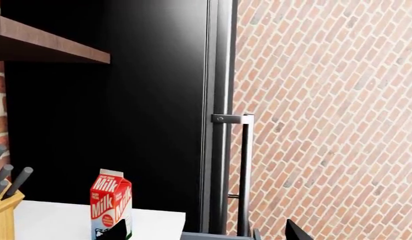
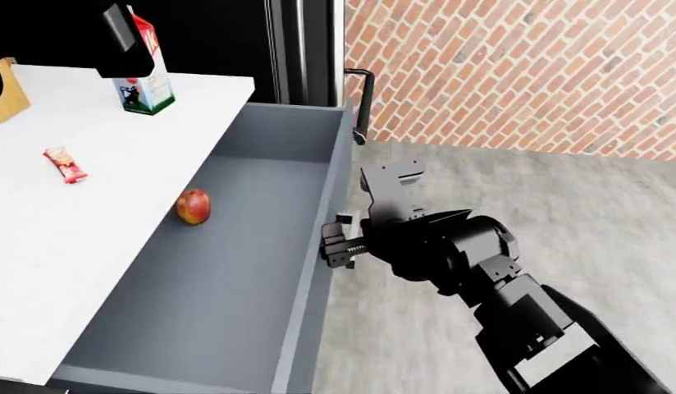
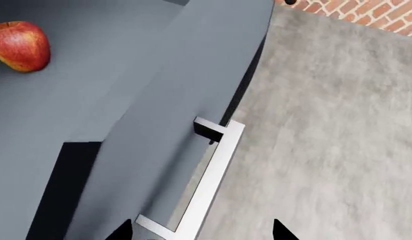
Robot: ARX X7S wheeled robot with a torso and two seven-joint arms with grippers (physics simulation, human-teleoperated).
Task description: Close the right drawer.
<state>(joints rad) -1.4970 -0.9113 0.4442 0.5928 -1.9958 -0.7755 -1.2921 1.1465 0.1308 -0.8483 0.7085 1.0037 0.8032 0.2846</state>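
The right drawer (image 2: 245, 279) is a blue-grey box pulled far out from under the white counter, with a red apple (image 2: 193, 206) on its floor. In the right wrist view its flat front panel (image 3: 172, 115) carries a small bar handle (image 3: 216, 165). My right gripper (image 2: 338, 244) is at the outer face of the front panel; in the right wrist view it (image 3: 202, 232) is open, with a fingertip on each side of the handle. My left gripper (image 2: 124, 33) hangs high beside the milk carton (image 2: 141, 78), open and empty (image 1: 206, 232).
The white counter (image 2: 53, 238) holds a milk carton (image 1: 111, 202), a snack bar (image 2: 66, 164) and a knife block (image 1: 2, 210). A tall black fridge door (image 1: 152, 115) with a long handle (image 1: 246, 170) stands behind the drawer. A brick wall (image 2: 513, 66) and grey floor (image 2: 557, 213) lie to the right.
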